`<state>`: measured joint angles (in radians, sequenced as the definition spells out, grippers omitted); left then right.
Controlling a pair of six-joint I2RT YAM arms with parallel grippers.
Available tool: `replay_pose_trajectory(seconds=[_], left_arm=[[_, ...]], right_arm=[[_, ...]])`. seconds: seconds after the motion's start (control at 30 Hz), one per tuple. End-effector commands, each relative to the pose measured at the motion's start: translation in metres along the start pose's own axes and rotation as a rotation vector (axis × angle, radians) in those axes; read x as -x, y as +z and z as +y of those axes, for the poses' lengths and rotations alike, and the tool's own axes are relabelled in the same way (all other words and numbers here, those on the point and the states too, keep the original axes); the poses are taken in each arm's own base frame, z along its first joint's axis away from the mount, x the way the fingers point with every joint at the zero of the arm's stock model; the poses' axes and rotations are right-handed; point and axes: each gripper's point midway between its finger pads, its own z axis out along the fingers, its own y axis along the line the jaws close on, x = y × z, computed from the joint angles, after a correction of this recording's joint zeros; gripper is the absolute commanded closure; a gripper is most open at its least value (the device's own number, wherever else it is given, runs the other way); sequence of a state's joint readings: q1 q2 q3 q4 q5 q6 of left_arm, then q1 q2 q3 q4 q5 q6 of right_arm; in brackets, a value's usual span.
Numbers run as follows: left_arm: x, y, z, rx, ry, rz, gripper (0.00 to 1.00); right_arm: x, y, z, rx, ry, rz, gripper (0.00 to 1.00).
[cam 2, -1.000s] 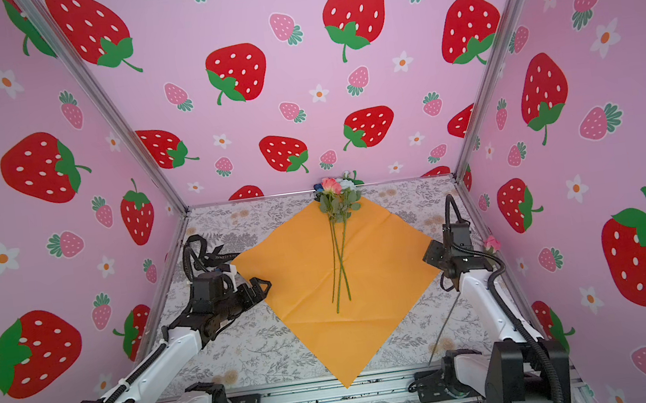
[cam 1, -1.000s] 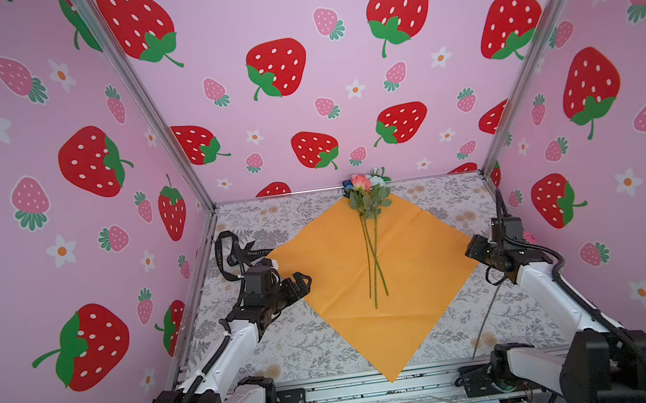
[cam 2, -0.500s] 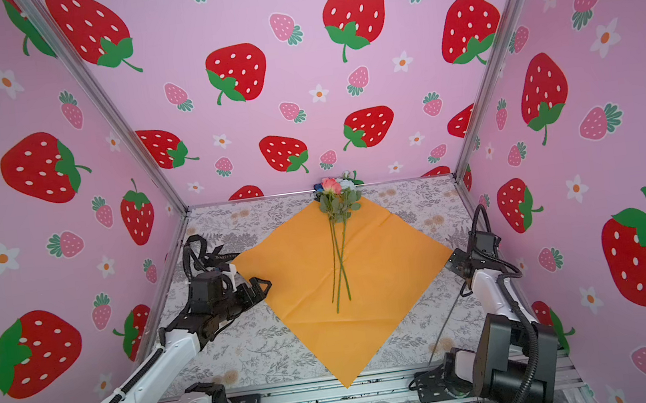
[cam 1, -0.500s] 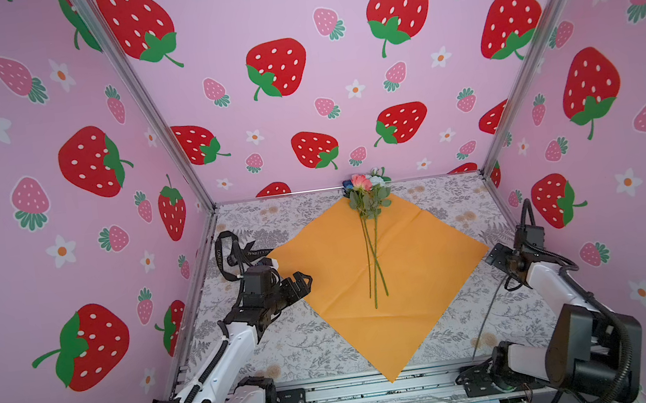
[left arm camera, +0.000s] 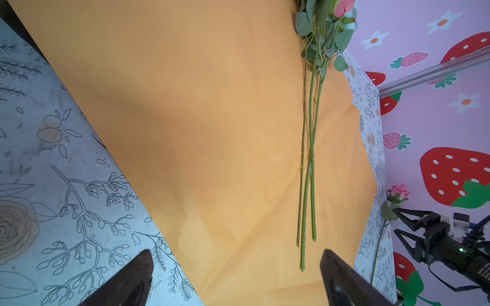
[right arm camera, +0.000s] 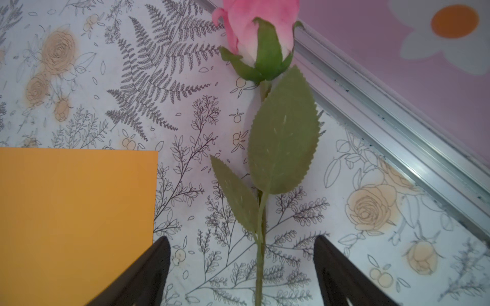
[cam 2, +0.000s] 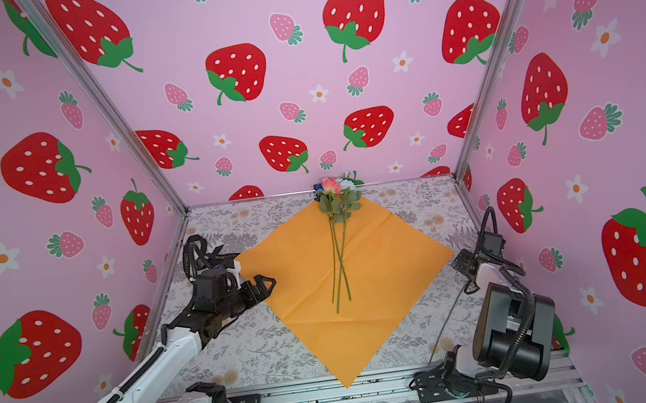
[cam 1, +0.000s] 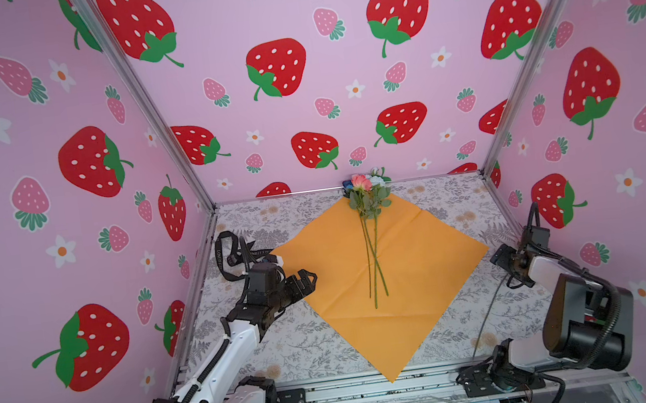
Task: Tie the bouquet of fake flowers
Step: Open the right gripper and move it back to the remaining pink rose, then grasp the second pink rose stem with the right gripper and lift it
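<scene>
off the orange paper's corner, the stray rose lies lengthwise between my right pincer's parted jaws.

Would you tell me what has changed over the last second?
The right gripper drew back from the right corner of the orange paper toward the right wall; its open jaws now straddle the stem of the loose pink rose, gripping nothing. The left gripper, open, the bouquet and the paper stayed put.
</scene>
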<state>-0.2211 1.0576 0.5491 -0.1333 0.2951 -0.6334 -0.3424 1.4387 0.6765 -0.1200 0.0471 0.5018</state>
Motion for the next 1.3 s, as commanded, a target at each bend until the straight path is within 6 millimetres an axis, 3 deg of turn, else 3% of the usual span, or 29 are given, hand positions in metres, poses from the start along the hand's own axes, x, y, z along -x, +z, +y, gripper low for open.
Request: replay_pose_trajectory(seconds=[0.0, 0.23, 0.53, 0.73, 0.8, 1.17, 1.27], left_arm=[[0.010, -0.002, -0.007, 0.000, -0.002, -0.020, 0.01], [0.010, -0.002, -0.007, 0.005, -0.002, -0.019, 0.01], [0.010, 0.001, -0.006, 0.012, -0.005, -0.019, 0.01], [0.011, 0.004, -0.005, 0.017, -0.002, -0.015, 0.01], [0.012, 0.004, -0.006, 0.015, 0.000, -0.017, 0.01], [0.009, 0.006, -0.003, 0.024, 0.001, -0.009, 0.01], [0.009, 0.006, -0.003, 0.025, 0.003, -0.011, 0.01]], right_arm=[[0.017, 0.006, 0.004, 0.005, 0.021, -0.031, 0.16], [0.012, 0.027, 0.003, 0.000, 0.031, 0.011, 0.20], [-0.005, 0.047, 0.002, 0.001, 0.029, 0.079, 0.42], [-0.007, 0.052, 0.004, 0.011, 0.026, 0.088, 0.65], [-0.006, 0.053, 0.004, 0.013, 0.029, 0.091, 0.74], [0.009, 0.037, 0.014, 0.061, 0.042, 0.032, 1.00], [0.014, 0.029, 0.019, 0.095, 0.046, 0.001, 1.00]])
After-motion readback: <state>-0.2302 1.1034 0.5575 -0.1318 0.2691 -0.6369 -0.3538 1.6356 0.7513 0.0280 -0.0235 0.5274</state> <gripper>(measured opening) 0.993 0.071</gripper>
